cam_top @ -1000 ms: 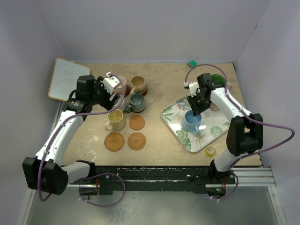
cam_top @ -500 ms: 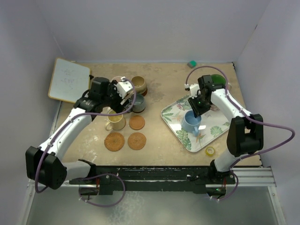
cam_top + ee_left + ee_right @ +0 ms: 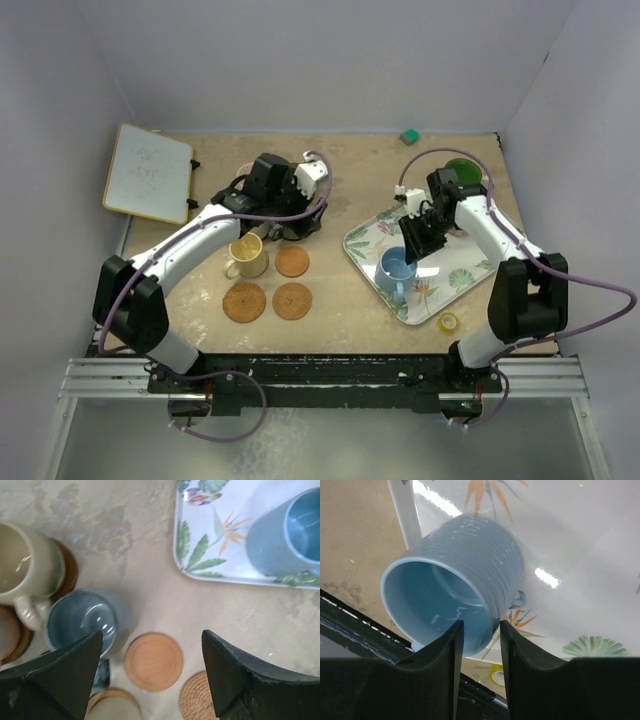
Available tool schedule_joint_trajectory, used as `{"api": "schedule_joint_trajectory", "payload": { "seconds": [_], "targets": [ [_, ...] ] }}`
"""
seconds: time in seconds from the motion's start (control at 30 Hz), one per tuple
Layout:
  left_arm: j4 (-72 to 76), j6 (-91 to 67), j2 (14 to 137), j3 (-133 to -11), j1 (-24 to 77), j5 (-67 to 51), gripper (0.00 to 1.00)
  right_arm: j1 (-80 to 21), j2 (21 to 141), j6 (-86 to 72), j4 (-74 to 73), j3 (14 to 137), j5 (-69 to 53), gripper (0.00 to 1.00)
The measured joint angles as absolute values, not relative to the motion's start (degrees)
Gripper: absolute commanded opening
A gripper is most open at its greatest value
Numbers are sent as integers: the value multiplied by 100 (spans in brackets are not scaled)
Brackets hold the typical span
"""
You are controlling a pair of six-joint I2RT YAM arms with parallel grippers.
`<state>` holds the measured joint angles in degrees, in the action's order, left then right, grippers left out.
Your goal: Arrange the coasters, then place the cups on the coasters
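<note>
Left gripper (image 3: 151,640) has swung rightward, wide open and empty; right gripper (image 3: 481,625) seemingly straddles the light blue cup's rim, fingers still apart.

Top view: high above near edge, looks down on whole table (image 3: 350,170). Left wrist view: nearer, faces straight down at table and tray (image 3: 220,510) corner. Right wrist view: very close on light blue mug (image 3: 465,555). All three share tray, mug.

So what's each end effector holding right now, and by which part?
The right end effector holds nothing yet, its fingers apart at the light blue mug's rim; left end effector holds nothing.
</note>
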<state>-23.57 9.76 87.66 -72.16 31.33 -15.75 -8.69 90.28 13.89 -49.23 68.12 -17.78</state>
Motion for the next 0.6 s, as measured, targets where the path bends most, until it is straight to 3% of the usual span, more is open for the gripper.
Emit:
{"api": "schedule_joint_trajectory", "payload": {
  "seconds": [0.6],
  "targets": [
    [-2209,-1046,10822,-8986,4965,-1087,76,211,7653,1192,-4827,6591,-1986,45]
  ]
}}
